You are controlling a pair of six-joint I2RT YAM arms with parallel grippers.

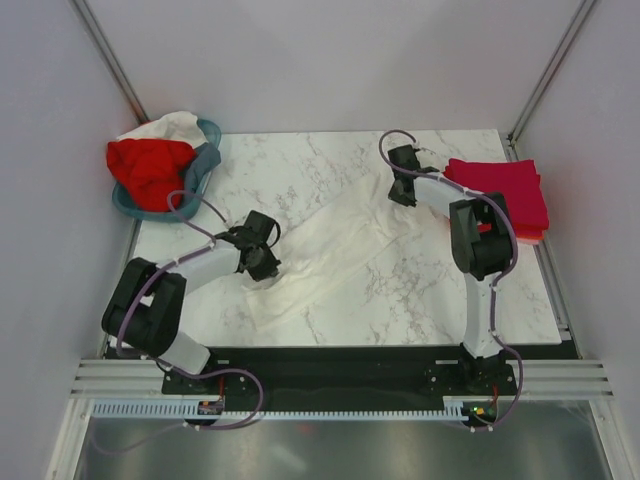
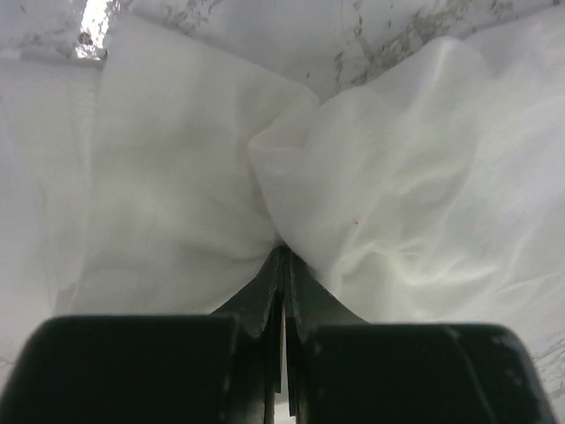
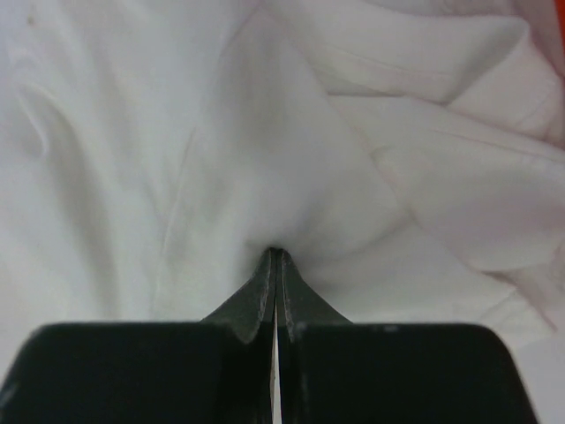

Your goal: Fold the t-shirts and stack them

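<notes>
A large white t-shirt (image 1: 340, 245) lies stretched slantwise across the marble table (image 1: 300, 165). My left gripper (image 1: 266, 268) is shut on its near left end; in the left wrist view the jaws (image 2: 284, 253) pinch a bunched fold of the white cloth (image 2: 177, 177). At the far right end my right gripper (image 1: 402, 195) is shut on the shirt too, its tips (image 3: 275, 253) pressed together into the white cloth (image 3: 132, 177). Folded red and crimson-pink t-shirts (image 1: 500, 195) are stacked at the table's right edge. A bright red t-shirt (image 1: 150, 168) sits crumpled in the basket.
The teal plastic basket (image 1: 205, 165) stands at the far left corner, holding the red shirt and some white cloth (image 1: 172, 125). Grey walls close in on the table on three sides. A black strip with the arm bases (image 1: 330, 375) runs along the near edge.
</notes>
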